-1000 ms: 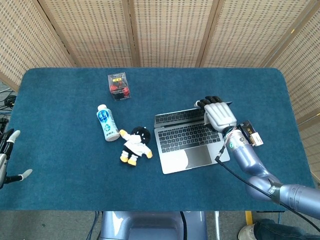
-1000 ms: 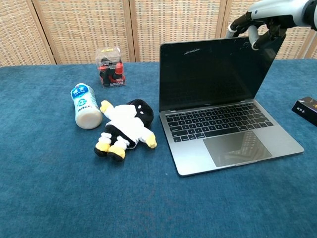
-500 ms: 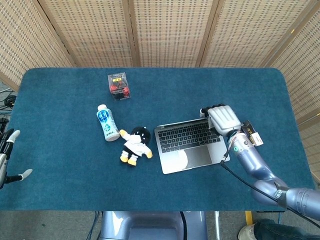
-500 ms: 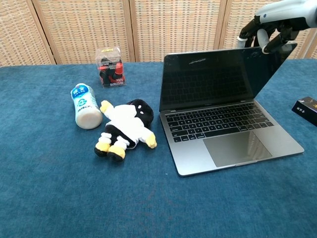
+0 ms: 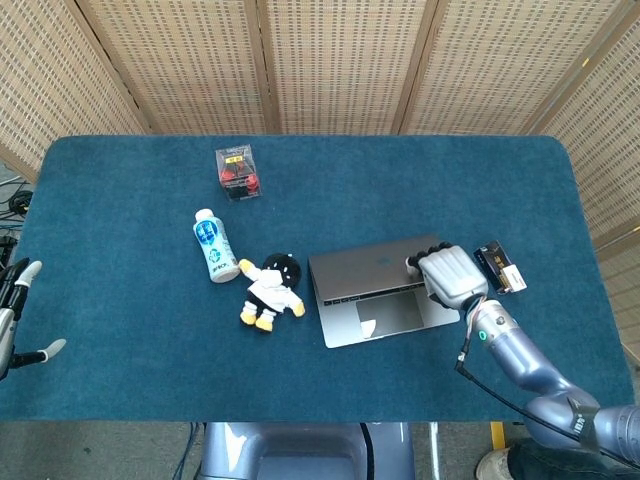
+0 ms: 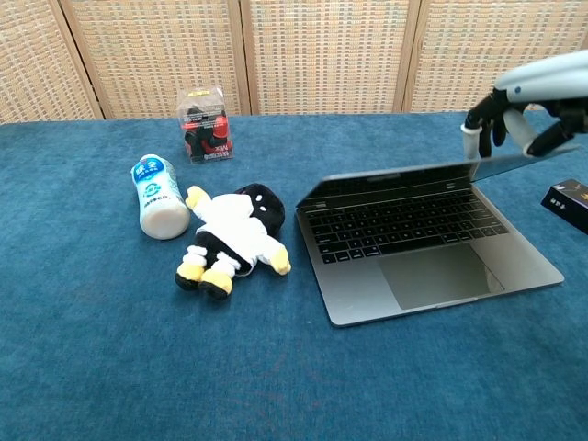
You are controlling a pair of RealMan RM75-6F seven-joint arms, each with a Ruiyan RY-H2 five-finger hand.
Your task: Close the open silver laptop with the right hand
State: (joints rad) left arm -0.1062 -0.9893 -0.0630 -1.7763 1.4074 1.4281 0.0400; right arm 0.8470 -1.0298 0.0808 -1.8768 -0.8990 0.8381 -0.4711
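The silver laptop (image 5: pixel 372 275) (image 6: pixel 413 266) lies on the blue table, its lid tilted low over the keyboard and only partly open. My right hand (image 5: pixel 447 276) (image 6: pixel 520 118) rests on the lid's top right corner, fingers curled over the edge. In the chest view the keyboard and trackpad still show under the lid. My left hand (image 5: pixel 15 312) hangs off the table's left edge, fingers apart and holding nothing.
A black and white plush doll (image 5: pixel 270 288) (image 6: pixel 228 238) lies just left of the laptop. A white bottle (image 5: pixel 214 245) (image 6: pixel 157 196) lies further left. A clear box with red content (image 5: pixel 238 171) (image 6: pixel 203 124) stands behind. A small black box (image 5: pixel 500 267) (image 6: pixel 570 202) sits right of the laptop.
My right hand has pushed the lid forward and down, from near upright to a low angle over the keyboard. The left hand has not moved.
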